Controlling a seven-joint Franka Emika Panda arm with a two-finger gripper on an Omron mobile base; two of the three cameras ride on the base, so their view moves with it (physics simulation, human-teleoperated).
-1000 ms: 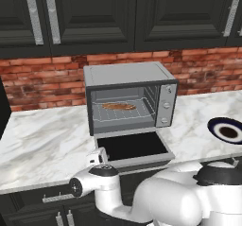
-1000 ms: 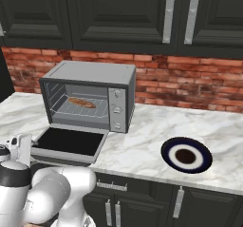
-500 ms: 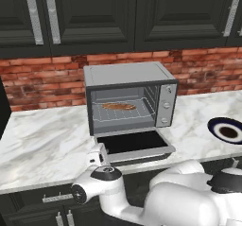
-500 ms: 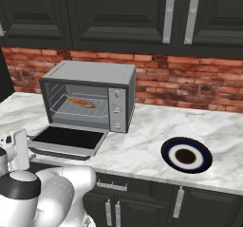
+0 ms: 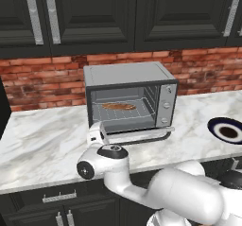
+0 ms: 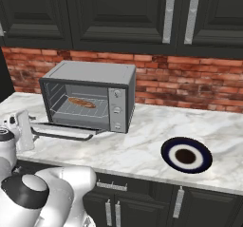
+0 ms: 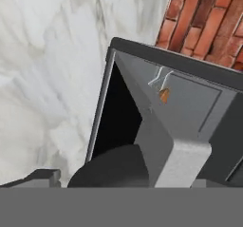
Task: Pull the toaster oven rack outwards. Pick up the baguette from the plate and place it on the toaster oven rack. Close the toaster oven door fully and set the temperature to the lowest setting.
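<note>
The toaster oven [image 5: 130, 97] is standing at the far side of the desk [image 5: 38, 135], against the brick wall. The baguette [image 5: 118, 106] is lying on the toaster oven rack [image 5: 124, 112] inside the cavity; the plate [image 6: 186, 155], well apart to the right, is bare. The toaster oven door [image 5: 137, 136] is hanging partway up, its near edge well raised. The gripper [image 5: 97, 134] is sitting at the door's near-left corner with the fingers spread wide, gripping nothing.

Handling judgement: the door is a rigid, hinged metal-and-glass panel, moderately heavy and smooth. Pushing up from beneath the near edge or bar handle [image 6: 61, 135] is looking preferable to pinching the slippery glass.
</note>
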